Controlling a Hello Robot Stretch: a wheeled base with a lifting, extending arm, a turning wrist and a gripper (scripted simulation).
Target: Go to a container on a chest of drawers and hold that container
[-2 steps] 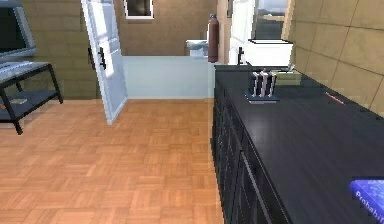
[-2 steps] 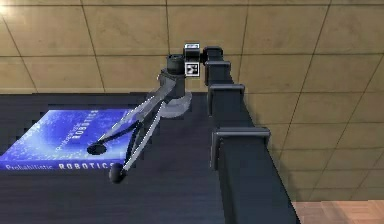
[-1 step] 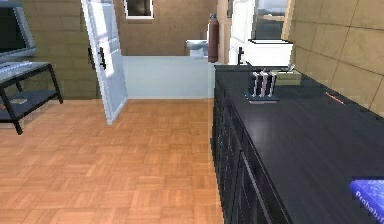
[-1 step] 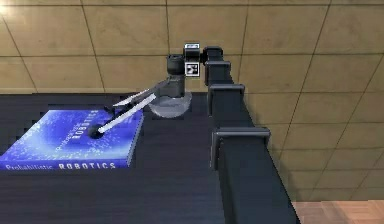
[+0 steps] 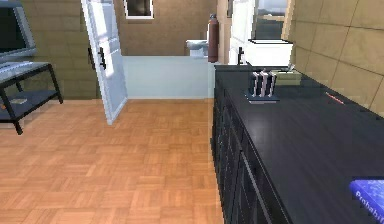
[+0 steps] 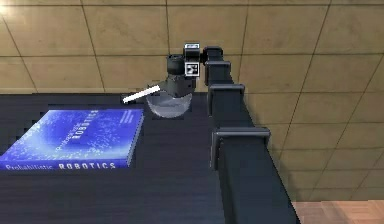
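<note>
Looking out over the chest of drawers (image 6: 60, 195), I note my gripper (image 6: 174, 86) at the far end of the arm (image 6: 236, 125), set at a clear, rounded container (image 6: 166, 106) that rests on it near the tiled wall (image 6: 90, 40). I cannot tell whether the gripper holds anything, nor whether it touches the container. A thin white stick (image 6: 140, 95) slants out to the container's left; possibly a utensil, but I cannot be sure. A blue book (image 6: 75, 140) lies flat near it, toward the arm side view's left. In the forward view the chest of drawers carries a table lamp with a white shade; a white door (image 5: 105, 55) stands beyond wooden floor (image 5: 130, 150).
</note>
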